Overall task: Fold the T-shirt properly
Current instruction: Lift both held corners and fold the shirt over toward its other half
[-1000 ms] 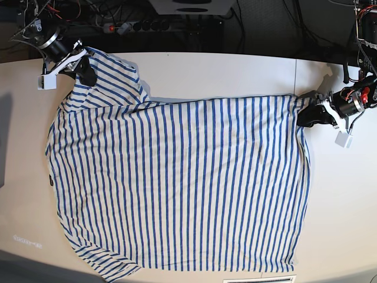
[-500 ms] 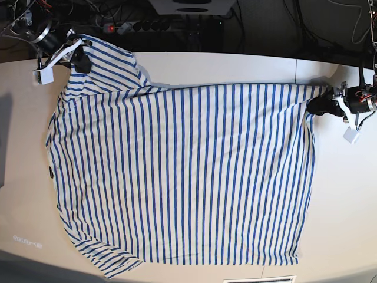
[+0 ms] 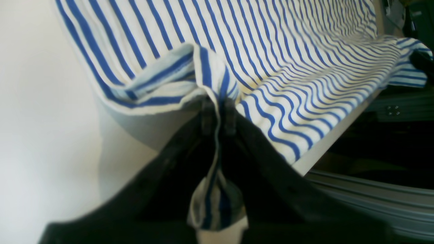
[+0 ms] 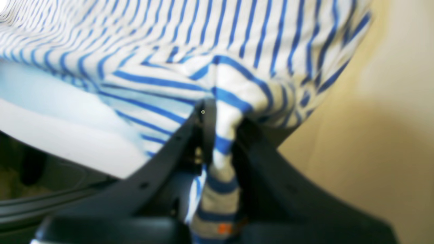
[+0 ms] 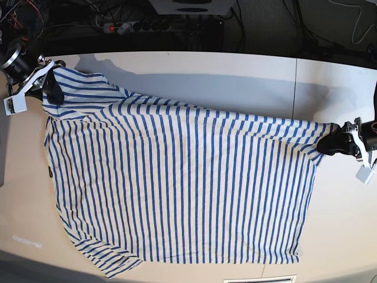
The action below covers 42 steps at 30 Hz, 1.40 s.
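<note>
The T-shirt [image 5: 177, 183], white with thin blue stripes, is stretched wide over the pale table [image 5: 224, 68], its far edge lifted off the surface. My left gripper [image 5: 328, 143], at the base view's right, is shut on a pinched corner of the shirt [image 3: 217, 84]; cloth runs down between the dark fingers [image 3: 230, 118]. My right gripper [image 5: 53, 88], at the base view's far left, is shut on the opposite corner [image 4: 230, 98], cloth bunched between its fingers [image 4: 206, 125]. A small dark tag [image 5: 51, 173] shows at the shirt's left edge.
Cables and a power strip [image 5: 141, 25] lie behind the table's back edge. A seam in the table [image 5: 295, 76] runs at the right. A white label [image 5: 259, 279] sits at the front edge. The near sleeve [image 5: 112, 265] lies by the front edge.
Both grippers have moved outward, left gripper to the right and nearer, right gripper to the left. The shirt's far edge is pulled taut and lifted, casting a shadow on the table.
</note>
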Motion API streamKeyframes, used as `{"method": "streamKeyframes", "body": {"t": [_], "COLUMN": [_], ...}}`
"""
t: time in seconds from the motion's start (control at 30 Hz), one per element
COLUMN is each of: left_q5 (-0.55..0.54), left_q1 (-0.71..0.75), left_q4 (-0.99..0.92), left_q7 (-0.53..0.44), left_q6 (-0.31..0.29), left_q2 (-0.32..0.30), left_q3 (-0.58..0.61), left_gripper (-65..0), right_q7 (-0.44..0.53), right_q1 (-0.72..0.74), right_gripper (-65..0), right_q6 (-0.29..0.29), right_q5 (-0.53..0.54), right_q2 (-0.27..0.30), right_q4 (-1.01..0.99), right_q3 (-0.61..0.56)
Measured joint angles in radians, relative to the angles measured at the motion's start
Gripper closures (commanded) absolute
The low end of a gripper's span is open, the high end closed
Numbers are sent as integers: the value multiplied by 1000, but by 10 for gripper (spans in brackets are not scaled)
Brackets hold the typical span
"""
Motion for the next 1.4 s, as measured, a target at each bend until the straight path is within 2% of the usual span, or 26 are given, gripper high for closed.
{"method": "streamKeyframes", "body": {"t": [0.27, 0.53, 0.7, 0.9, 1.03, 1.13, 1.23, 1.4], "left_q5": [196, 316, 387, 491, 563, 565, 568, 649], "left_q1": [-36, -66, -144, -261, -288, -314, -337, -335], "left_q4": [0, -18, -111, -211, -243, -274, -298, -340], "left_q7": [-123, -191, -235, -291, -342, -369, -386, -494], "left_q6": [0, 1, 4, 11, 11, 10, 11, 10], "left_q2": [24, 71, 103, 130, 155, 160, 155, 160], "left_q3": [13, 13, 19, 146, 185, 185, 185, 185], "left_gripper": [0, 0, 0, 0, 0, 0, 0, 0], "right_q7": [0, 7, 7, 10, 13, 10, 13, 30], "right_q1": [115, 307, 478, 690, 813, 897, 971, 1054], "right_gripper": [0, 0, 0, 0, 0, 0, 0, 0], "right_q6": [1, 3, 4, 6, 6, 7, 7, 7], "right_q5": [-23, -130, -162, -196, -231, -255, -258, -315], "right_q2": [80, 206, 210, 209, 213, 210, 200, 156], "right_q4": [1, -46, -194, -344, -418, -479, -544, -639], "right_q3": [-11, -210, -362, -529, -652, -743, -805, -862]}}
